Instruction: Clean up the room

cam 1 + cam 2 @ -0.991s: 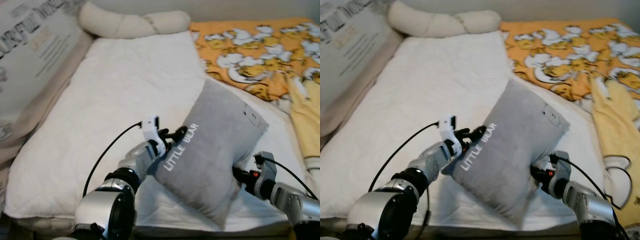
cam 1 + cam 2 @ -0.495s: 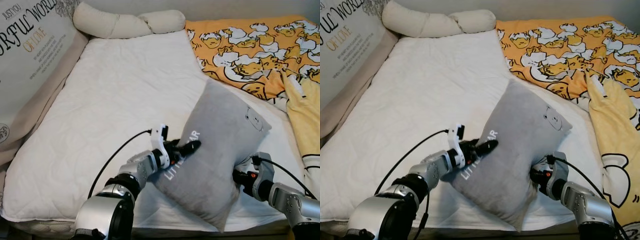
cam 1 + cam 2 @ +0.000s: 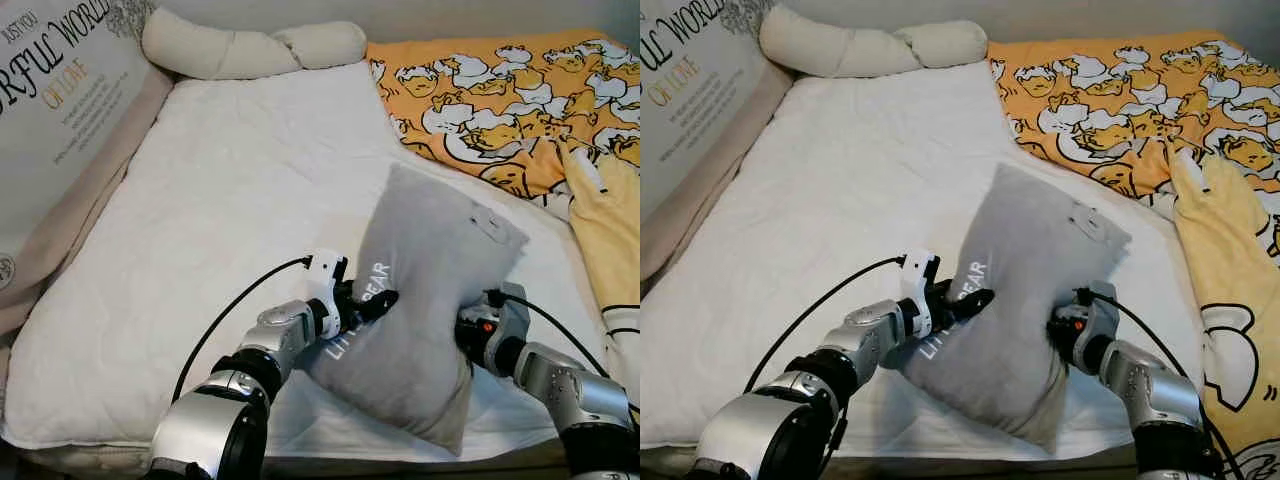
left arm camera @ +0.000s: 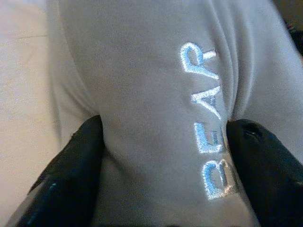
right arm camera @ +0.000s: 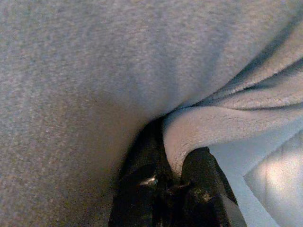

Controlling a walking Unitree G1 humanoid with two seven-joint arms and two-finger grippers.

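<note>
A grey pillow (image 3: 430, 290) with white "LITTLE BEAR" lettering stands tilted over the white mattress (image 3: 240, 200), held between both arms. My left gripper (image 3: 372, 303) is shut on a fold of the pillow (image 4: 161, 118) at its lettered edge; black fingers (image 4: 71, 179) press the fabric from both sides. My right gripper (image 3: 468, 330) is shut on the pillow's opposite edge, where the fingertips (image 5: 199, 175) pinch a seam fold of the pillow (image 5: 227, 123).
A cream bolster (image 3: 240, 45) lies at the head of the bed. A printed headboard cushion (image 3: 50, 110) leans along the left side. An orange and yellow duck-print blanket (image 3: 520, 100) covers the right part of the bed.
The pillow has been squeezed narrower and shifted a little left, with the right gripper moving inward and up. The camera view has steadied and sharpened.
</note>
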